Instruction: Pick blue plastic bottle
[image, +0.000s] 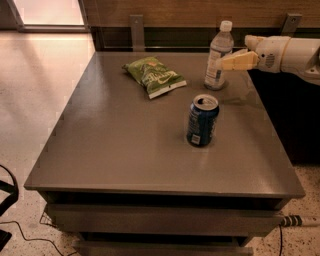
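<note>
The blue plastic bottle (218, 59) is clear with a white cap and a pale label. It stands upright at the far right of the grey table (115, 145). My gripper (226, 62) reaches in from the right at the height of the bottle's middle, and its tip is right beside the bottle's right side. I cannot tell whether it touches the bottle.
A dark blue drink can (202, 120) stands upright in front of the bottle, nearer the table's middle. A green chip bag (154, 76) lies at the far middle. A wooden wall runs behind the table. A cable (300, 220) lies on the floor at right.
</note>
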